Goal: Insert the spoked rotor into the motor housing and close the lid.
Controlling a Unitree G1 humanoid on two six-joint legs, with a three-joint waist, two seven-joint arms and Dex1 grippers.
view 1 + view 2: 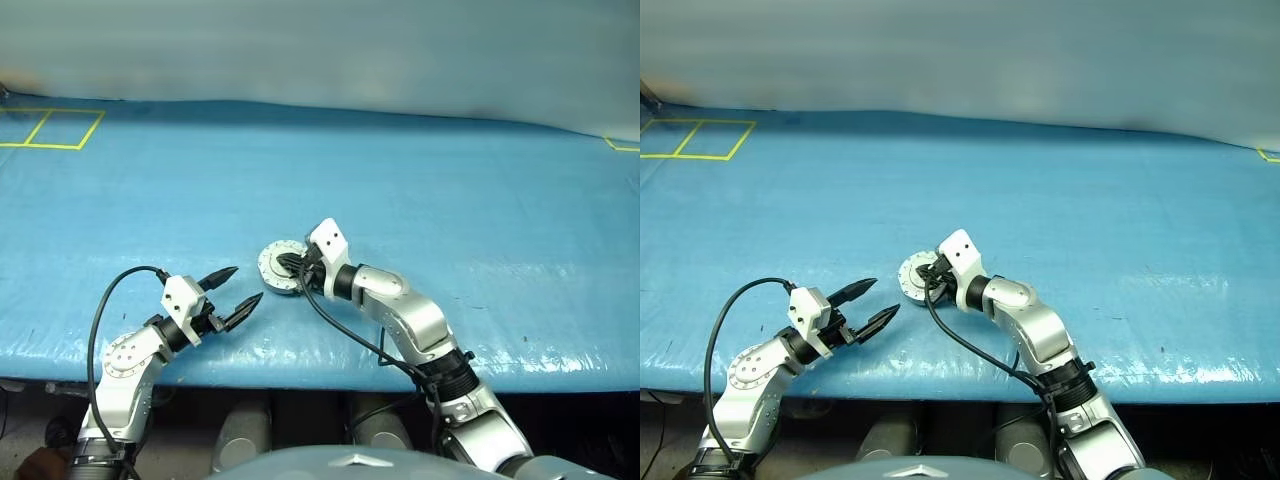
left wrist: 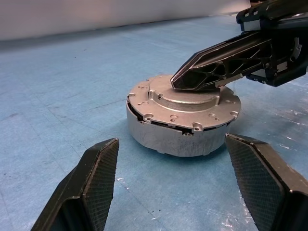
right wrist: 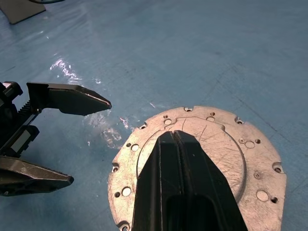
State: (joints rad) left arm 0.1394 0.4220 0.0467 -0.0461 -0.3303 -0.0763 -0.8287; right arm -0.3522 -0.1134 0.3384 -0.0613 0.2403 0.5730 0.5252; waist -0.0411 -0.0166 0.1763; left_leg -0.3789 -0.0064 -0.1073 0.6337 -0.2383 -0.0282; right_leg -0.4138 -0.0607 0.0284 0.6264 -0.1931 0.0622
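At the near left edge of the blue table (image 1: pixel 480 200), the left claw (image 1: pixel 232 295) hangs with its fingers spread and nothing between them, aimed toward the motor housing (image 2: pixel 178 137) a little to its far right. It looks parked there to steady the part or take over if needed.

Further in, near the middle, the housing sits flat on the table, its round axis upright, so no side is longer than another. The lid (image 2: pixel 185 103) lies down on top of it, though a thin dark gap shows along the seam on the left claw's side, so it may not be fully seated.

The right claw (image 3: pixel 179 144), fingers pressed together and gripping nothing, rests its tip on the lid's raised centre, likely to press it shut.
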